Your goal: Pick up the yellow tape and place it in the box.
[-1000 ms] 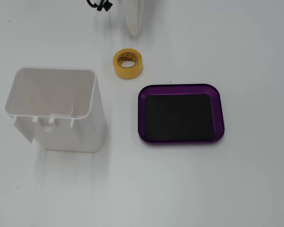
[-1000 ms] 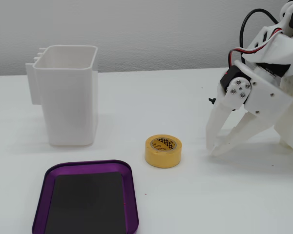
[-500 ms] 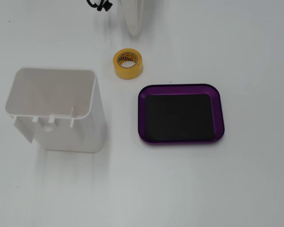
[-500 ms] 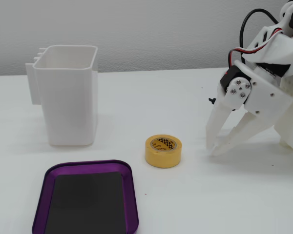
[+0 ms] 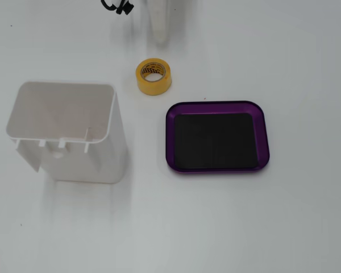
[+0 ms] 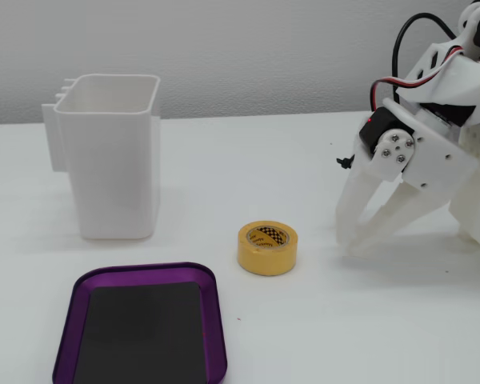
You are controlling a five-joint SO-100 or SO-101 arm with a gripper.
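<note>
One small change: gripper (image 6: 348, 242) at frame right has just begun to open w/ fingers slightly parted, approach starting; yellow tape (image 6: 267, 247) untouched, box (image 6: 141, 277) empty.

The arm is built of white printed plastic panels, angular and flat-sided; the end effector (image 6: 352, 242) has two long, tapering white fingers (image 6: 351, 210); a round white hub bears several small silver screws; a black servo block sits behind it, with a spot of red; black cable loops over the top, beside red and white wires.
</note>
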